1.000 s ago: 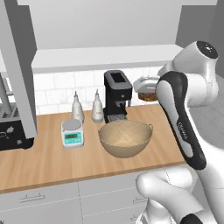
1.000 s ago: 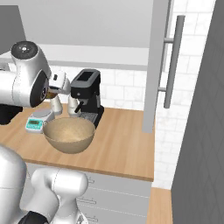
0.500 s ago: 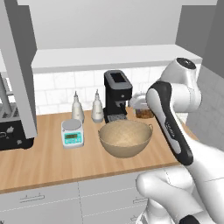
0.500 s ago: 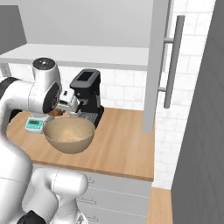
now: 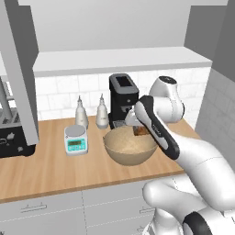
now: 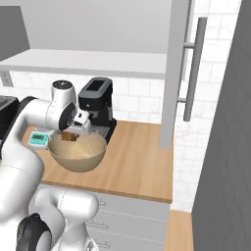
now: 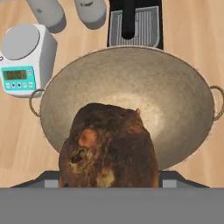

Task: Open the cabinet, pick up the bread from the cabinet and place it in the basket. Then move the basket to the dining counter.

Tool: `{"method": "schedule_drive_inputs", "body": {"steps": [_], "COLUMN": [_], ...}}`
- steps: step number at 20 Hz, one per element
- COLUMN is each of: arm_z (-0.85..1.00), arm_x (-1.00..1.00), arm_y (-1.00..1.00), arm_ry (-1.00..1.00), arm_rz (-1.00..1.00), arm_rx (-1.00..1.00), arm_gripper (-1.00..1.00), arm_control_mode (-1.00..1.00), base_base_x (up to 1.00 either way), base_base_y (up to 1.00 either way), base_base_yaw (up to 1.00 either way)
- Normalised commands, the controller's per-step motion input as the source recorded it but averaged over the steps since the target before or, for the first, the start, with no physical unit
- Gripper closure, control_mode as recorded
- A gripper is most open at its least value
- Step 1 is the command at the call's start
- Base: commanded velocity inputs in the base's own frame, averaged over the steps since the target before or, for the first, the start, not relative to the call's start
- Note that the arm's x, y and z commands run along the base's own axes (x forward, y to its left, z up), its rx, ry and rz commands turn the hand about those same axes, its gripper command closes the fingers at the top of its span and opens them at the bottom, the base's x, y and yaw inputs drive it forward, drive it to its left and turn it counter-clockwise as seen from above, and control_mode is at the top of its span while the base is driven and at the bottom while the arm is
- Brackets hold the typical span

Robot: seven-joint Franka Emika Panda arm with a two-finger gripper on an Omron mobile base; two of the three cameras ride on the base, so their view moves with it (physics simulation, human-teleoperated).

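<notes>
Lowered from beside the open cabinet shelf a second ago, the pincer (image 6: 72, 135) is now held just above the rim of the large tan bowl-shaped basket (image 5: 130, 148), on its side toward the black coffee machine (image 5: 123, 99). The small dark brown roundish bread (image 7: 109, 151) is clamped between the widely spread jaws, and in the hand view it is seen hanging over the near part of the basket's bare hollow, apart from its floor. The basket is set on the light-wood counter (image 5: 50, 170), with the coffee machine just behind it. A small white kitchen scale with a teal display (image 5: 75, 139) is placed to its left, and two pale grey bottles (image 5: 91, 113) are stood behind the scale, near the white tiled wall (image 5: 55, 87).
</notes>
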Motion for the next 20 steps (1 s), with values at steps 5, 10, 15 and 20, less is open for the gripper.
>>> {"method": "schedule_drive_inputs", "body": {"steps": [5,10,15,20], "arm_z": [-0.64,-0.22,-0.47,-0.48], "arm_x": [0.04,0.52,0.4,0.16], "arm_y": [0.0,0.0,0.07,0.08], "arm_ry": [0.01,0.1,0.16,0.07], "arm_rz": [0.0,0.0,0.0,0.0], "arm_rx": [-0.05,-0.04,-0.01,0.0], "arm_gripper": [1.0,1.0,1.0,1.0], "arm_control_mode": [-1.0,-1.0,-1.0,-1.0], "base_base_x": [0.0,0.0,0.0,0.0], "base_base_y": [0.0,0.0,0.0,0.0], "base_base_yaw": [0.0,0.0,0.0,0.0]}}
